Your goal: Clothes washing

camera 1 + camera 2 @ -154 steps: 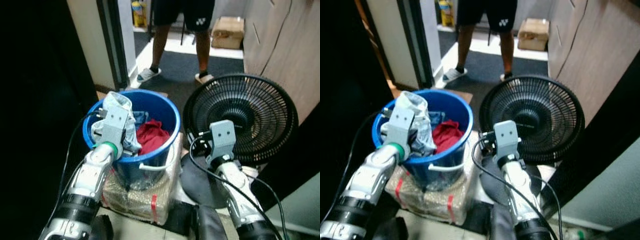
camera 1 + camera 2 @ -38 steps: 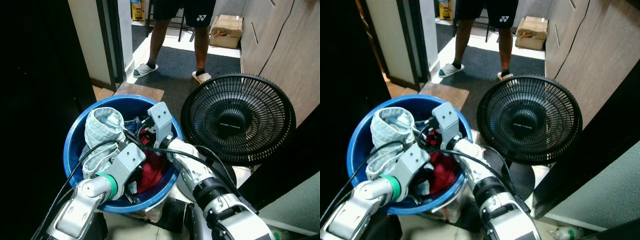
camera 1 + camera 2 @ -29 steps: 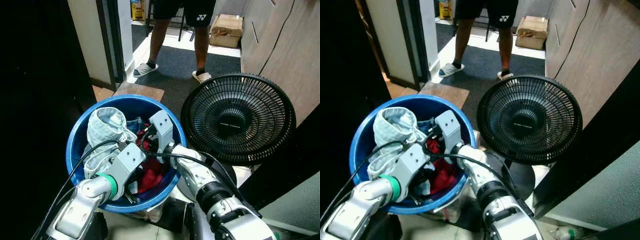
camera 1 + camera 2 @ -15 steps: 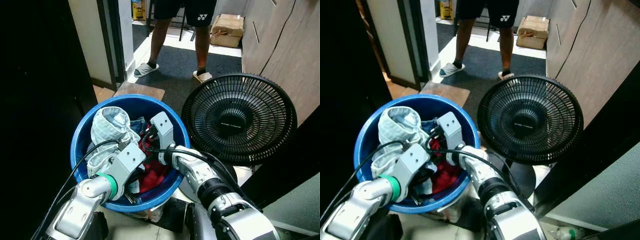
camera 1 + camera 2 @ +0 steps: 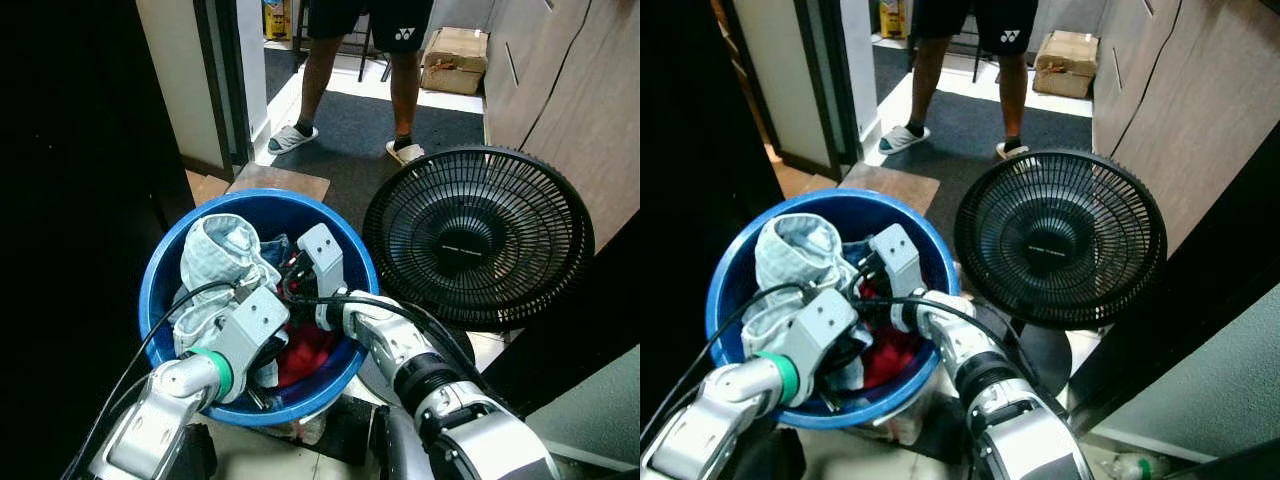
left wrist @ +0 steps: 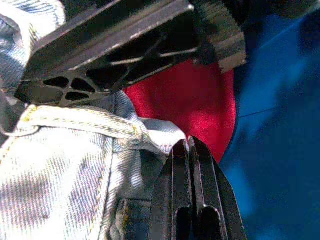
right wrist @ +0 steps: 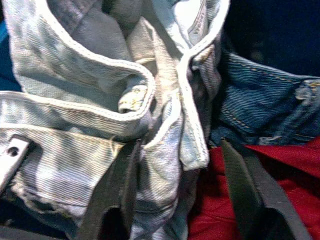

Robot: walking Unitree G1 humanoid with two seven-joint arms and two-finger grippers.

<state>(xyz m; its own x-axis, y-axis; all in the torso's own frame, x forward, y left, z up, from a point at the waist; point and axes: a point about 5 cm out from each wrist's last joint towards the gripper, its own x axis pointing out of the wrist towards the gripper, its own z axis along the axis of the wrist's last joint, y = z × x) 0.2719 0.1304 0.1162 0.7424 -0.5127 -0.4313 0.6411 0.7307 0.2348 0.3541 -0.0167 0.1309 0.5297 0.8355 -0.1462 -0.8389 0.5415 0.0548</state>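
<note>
I had both hands down in the blue bucket (image 5: 165,262). My right hand (image 7: 177,200), fingers spread, straddled a fold of the pale denim (image 7: 90,95); my left hand (image 6: 187,150), fingers pressed together, touched denim beside the red cloth (image 6: 195,100).

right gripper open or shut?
Open. The right gripper has its fingers spread around a fold of the light denim in the bucket.

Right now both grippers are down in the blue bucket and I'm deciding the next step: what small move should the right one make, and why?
Probably close the right gripper: its fingers stand open around a fold of the pale denim garment, above the red cloth. The left gripper is shut at the denim's hem, so closing would give both a hold for lifting it from the blue bucket.
</note>
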